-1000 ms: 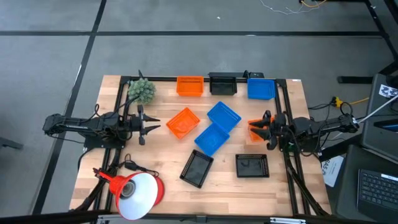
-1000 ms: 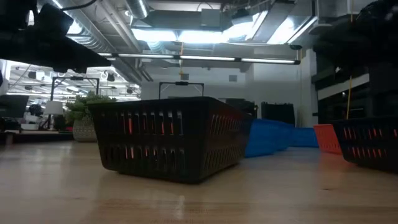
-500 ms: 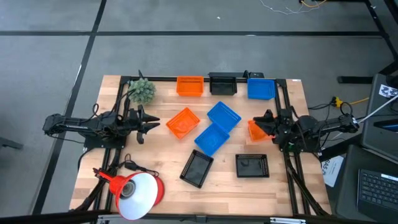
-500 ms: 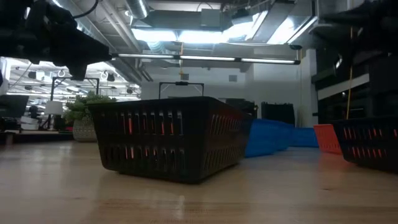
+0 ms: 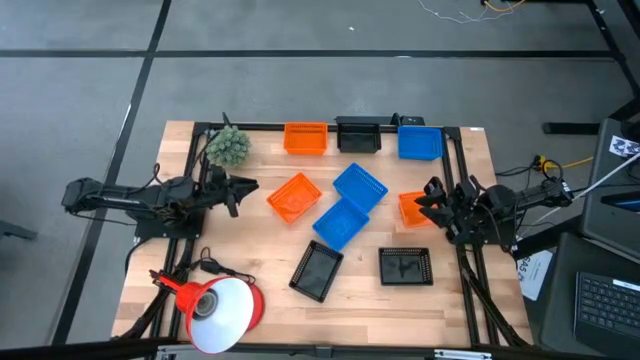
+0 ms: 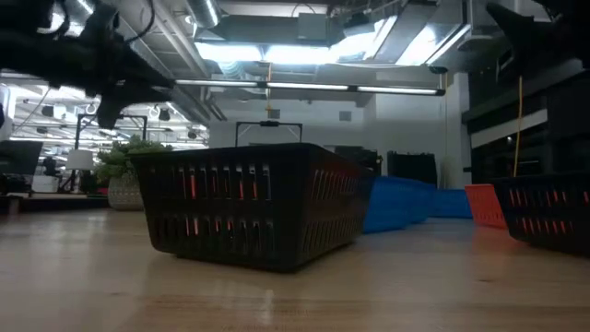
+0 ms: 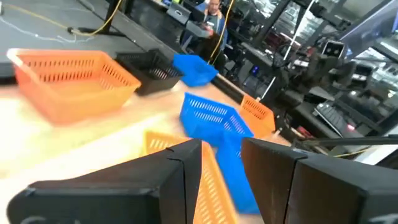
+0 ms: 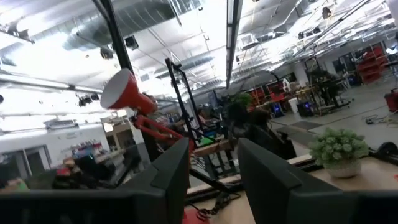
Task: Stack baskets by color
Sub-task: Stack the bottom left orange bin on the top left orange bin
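Observation:
Several baskets lie on the wooden table. Along the far edge stand an orange basket [image 5: 305, 138], a black one [image 5: 358, 135] and a blue one [image 5: 420, 142]. In the middle lie an orange basket [image 5: 294, 197] and two blue ones [image 5: 359, 187] [image 5: 341, 222]. Another orange basket [image 5: 410, 209] sits at the right, and two black ones [image 5: 317, 270] [image 5: 405, 266] lie nearer. My left gripper [image 5: 243, 187] hangs open at the table's left, above the wood, pointing toward the middle orange basket [image 7: 205, 186]. My right gripper [image 5: 428, 200] is open beside the right orange basket and tipped upward [image 8: 214, 168].
A red-orange lamp [image 5: 215, 308] stands at the near left corner and a small green plant [image 5: 227, 146] at the far left. A dark frame [image 5: 200, 160] runs along the table's sides. Bare wood [image 5: 260, 240] lies between the left gripper and the middle baskets.
My left gripper has rolled about its own axis and risen a little, shifting slightly toward the far edge. My right gripper has tipped its fingers upward and risen a little. Both have stayed open. No basket has moved.

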